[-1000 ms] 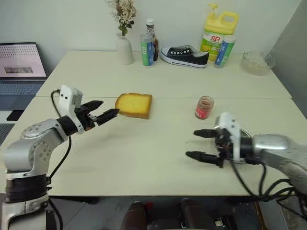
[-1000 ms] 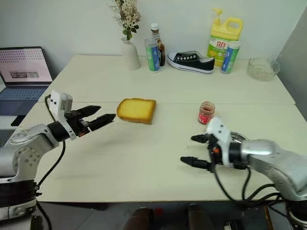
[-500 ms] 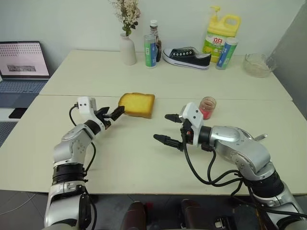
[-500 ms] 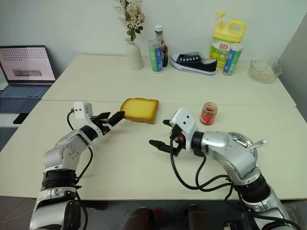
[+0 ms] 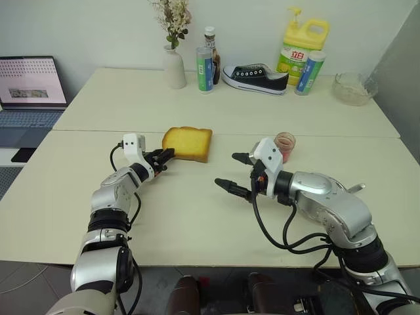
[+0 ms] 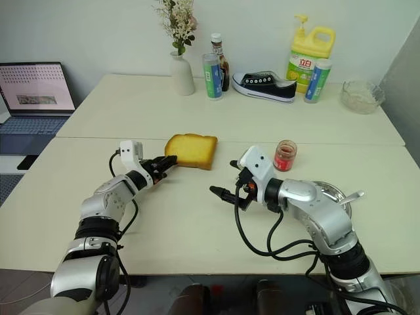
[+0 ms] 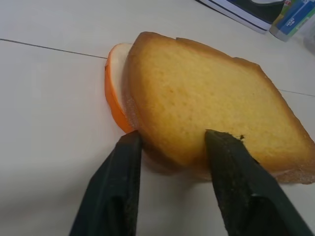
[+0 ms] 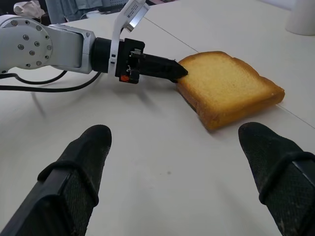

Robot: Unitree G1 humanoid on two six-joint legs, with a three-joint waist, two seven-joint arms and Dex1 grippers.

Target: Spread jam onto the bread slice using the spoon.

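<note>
Starting nearest: bare desk (image 5: 197,230) surface runs from the front edge up to both arms, open room on every side there. Right gripper (image 5: 237,174) hangs over the middle of the desk, jaws spread wide, nothing between them, pointing toward the bread slice (image 5: 188,142) with clear surface between. A round steel dish (image 6: 333,195) lies behind the right forearm near the desk's right side; a slim metal handle (image 6: 354,195) sticks out past its rim — spoon bowl not visible. Left gripper (image 7: 172,147) is at the slice's near-left corner, jaws narrowed on that corner: one finger (image 7: 231,162) lies on the golden top face, the other beside the crust edge. A thinner pale slice with an orange rim (image 7: 114,83) peeks out under the thick one. The thick slice lies flat with its far edge over the seam between the two desk halves, long axis running roughly left to right. Jam jar (image 5: 284,146) stands upright to the slice's right, well apart. Far edge: vase (image 5: 174,65), bottles, shoe (image 5: 254,77), yellow jug (image 5: 300,44), glass bowl (image 5: 354,86).
</note>
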